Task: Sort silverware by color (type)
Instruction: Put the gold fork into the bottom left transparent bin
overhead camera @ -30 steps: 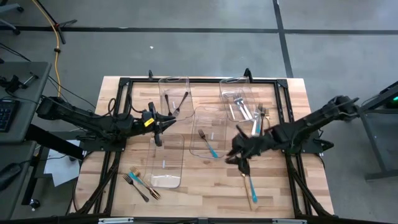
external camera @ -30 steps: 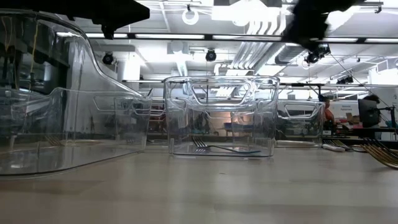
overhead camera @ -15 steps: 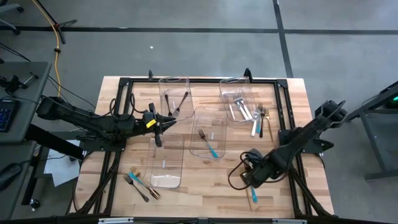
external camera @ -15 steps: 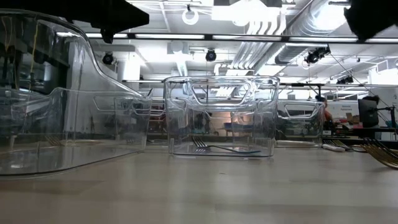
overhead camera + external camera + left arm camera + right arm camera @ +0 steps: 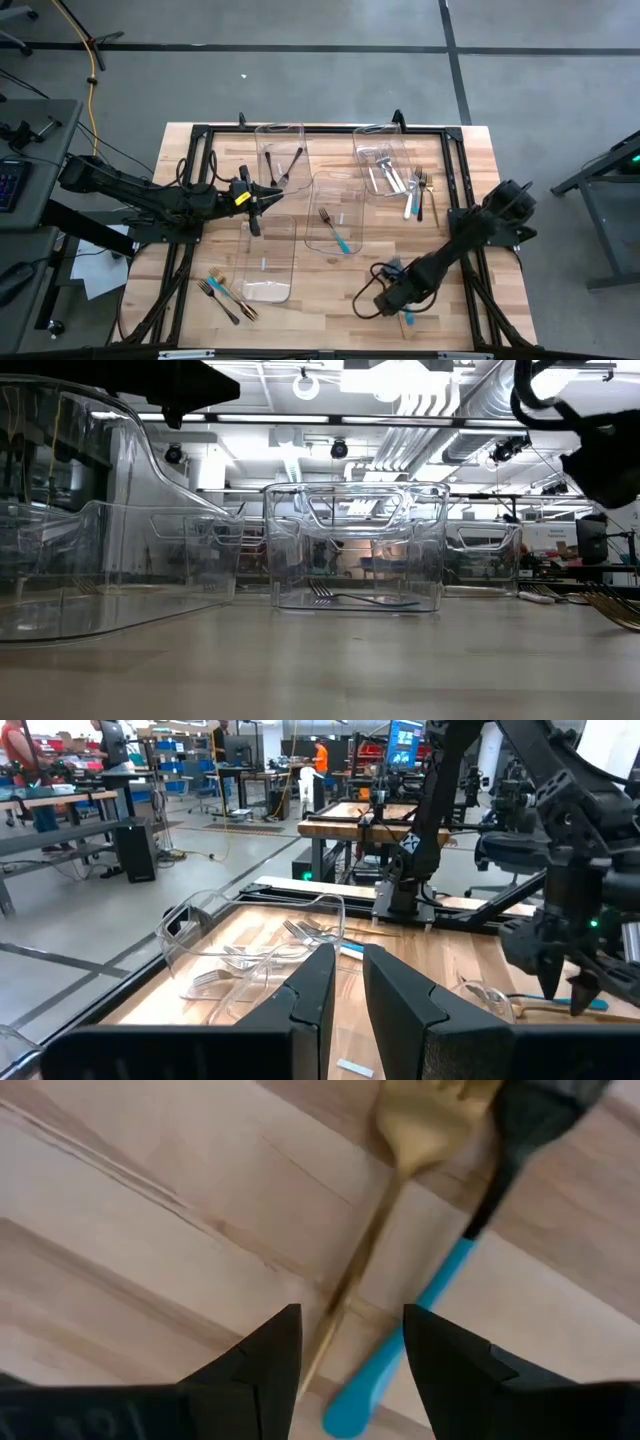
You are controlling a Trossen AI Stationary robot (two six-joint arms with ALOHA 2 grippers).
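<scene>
Looking past the right claw (image 5: pixel 345 1342), its wrist view shows what the overhead picture hides under the arm: a gold fork (image 5: pixel 395 1200) and a teal-handled utensil (image 5: pixel 420 1315) side by side on the tabletop (image 5: pixel 120 1230), the fork's handle running between the parted, empty fingers, which touch nothing. From above, this claw (image 5: pixel 385 298) hangs low near the tabletop's front right edge. The left claw (image 5: pixel 343 982) waits beside the black forks' bin (image 5: pixel 281 150), fingers nearly together, holding nothing. Silver forks (image 5: pixel 388 172) fill the far right bin, one teal fork (image 5: pixel 335 231) the middle bin, and more pieces (image 5: pixel 225 293) lie front left
</scene>
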